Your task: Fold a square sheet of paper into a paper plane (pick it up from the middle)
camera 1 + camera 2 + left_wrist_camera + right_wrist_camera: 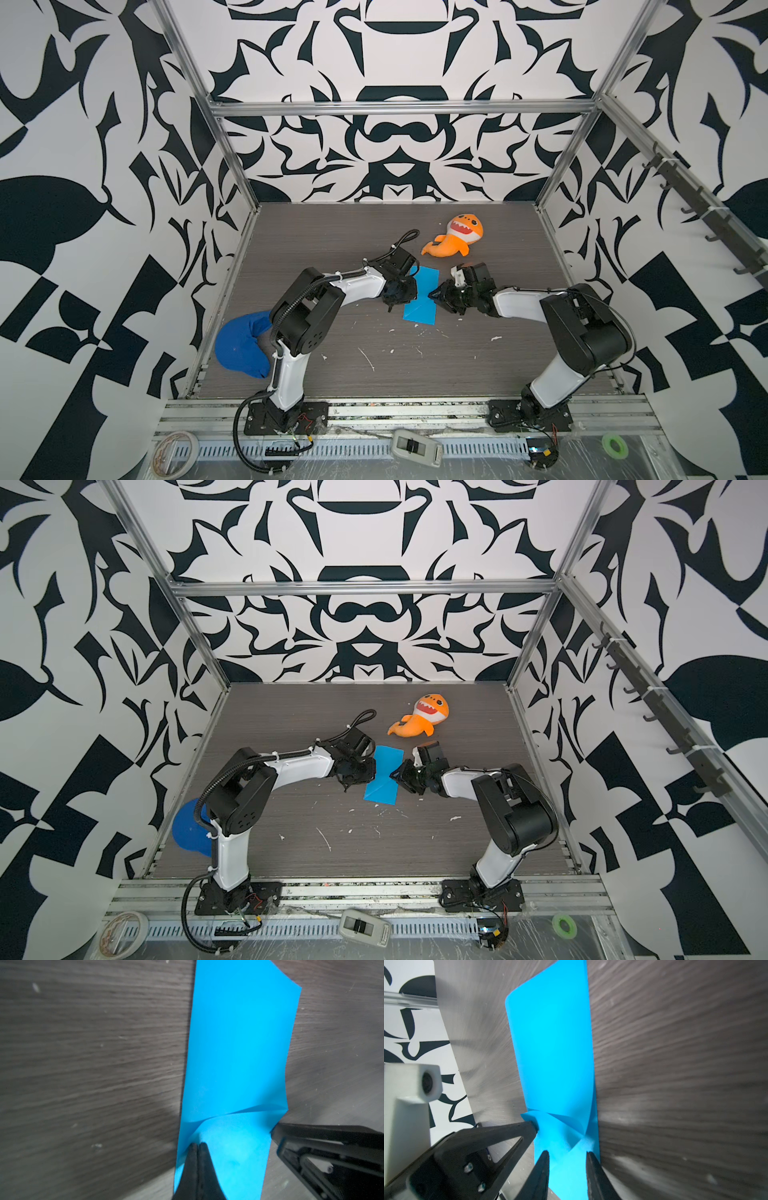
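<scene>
At lower left in a top view, the disc (239, 345) lies at the tabletop's (478, 365) edge, partly under the left arm and well apart from the work. The left gripper (198, 1145) has its jaws together, apparently clamped on a small pucker just inside the left long edge of the paper (419, 306). The paper is a narrow strip in mid-frame that looks folded once in half. It lies on the tabletop and buckles along a ridge running across its middle from one gripper to the other. The right gripper (566, 1153) has its jaws apart, straddling the opposite long edge, with paper between the tips but not pinched. The step in hand looks like the pick-up from the middle. Next, the right jaws would need to close on that edge, then both arms rise evenly so the thin sheet neither tears nor slips. The shark (455, 239), upper right, sits near the right wrist. Bare tabletop toward the bottom of the frame gives the freest room.
</scene>
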Available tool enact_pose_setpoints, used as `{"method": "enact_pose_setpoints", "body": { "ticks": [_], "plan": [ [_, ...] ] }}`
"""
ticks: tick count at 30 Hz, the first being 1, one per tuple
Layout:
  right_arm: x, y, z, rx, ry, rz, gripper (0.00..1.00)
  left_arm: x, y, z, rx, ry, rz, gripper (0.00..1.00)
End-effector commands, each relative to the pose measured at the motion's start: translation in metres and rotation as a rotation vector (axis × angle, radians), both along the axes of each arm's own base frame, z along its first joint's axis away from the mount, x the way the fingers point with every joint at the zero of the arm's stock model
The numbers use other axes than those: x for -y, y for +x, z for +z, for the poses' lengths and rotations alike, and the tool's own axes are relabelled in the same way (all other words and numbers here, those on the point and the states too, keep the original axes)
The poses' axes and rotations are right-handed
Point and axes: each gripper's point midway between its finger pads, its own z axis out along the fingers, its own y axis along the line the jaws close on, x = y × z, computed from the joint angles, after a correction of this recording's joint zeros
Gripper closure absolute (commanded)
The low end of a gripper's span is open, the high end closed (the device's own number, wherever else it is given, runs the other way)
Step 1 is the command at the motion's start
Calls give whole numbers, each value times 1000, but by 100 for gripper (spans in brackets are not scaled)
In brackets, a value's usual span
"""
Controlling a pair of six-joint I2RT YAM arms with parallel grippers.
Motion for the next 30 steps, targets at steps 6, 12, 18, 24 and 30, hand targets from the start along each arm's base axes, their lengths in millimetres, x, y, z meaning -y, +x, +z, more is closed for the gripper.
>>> {"method": "enact_pose_setpoints", "body": {
  "ticks": [6, 12, 18, 24, 30],
  "plan": [
    [-10, 19, 7, 34, 53, -16, 68, -15, -13, -32, -83, 82, 11, 97],
    [-17, 24, 8, 42, 97, -14, 72, -16, -14, -34, -91, 80, 14, 97],
    [-22, 25, 6, 44, 133, -13, 77, -14, -15, -33, -95, 67, 17, 97],
    [-24, 24, -1, 38, 137, -18, 86, -11, -8, -18, -84, 10, 25, 96],
    [-28, 30, 23, 121, 183, -11, 97, -24, 10, 36, -29, -150, 82, 83]
  ]
}}
